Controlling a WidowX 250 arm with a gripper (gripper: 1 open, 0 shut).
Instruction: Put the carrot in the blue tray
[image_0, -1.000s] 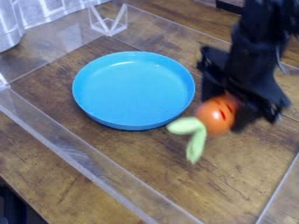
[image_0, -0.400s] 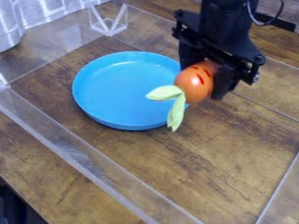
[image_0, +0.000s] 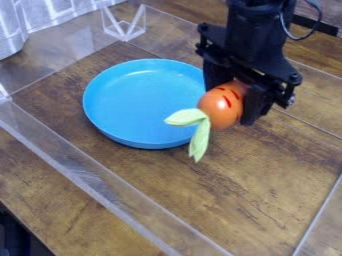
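Gripper (image_0: 227, 103): black, pointing steeply down, jaws closed partway around the carrot (image_0: 221, 105), which it holds clear of the surface. Carrot: orange body clamped, green leaves drooping out and down over the blue tray's (image_0: 134, 100) right rim. Tray lies flat on the wooden worktop (image_0: 267, 190), toward its far-left part, nothing inside. Clear plastic wall (image_0: 80, 170) runs along the near-left edge.

so the gripper (image_0: 230, 100) hauled the carrot (image_0: 221, 106) from around 4 o'clock of the blue tray (image_0: 134, 100) up to its 3 o'clock rim
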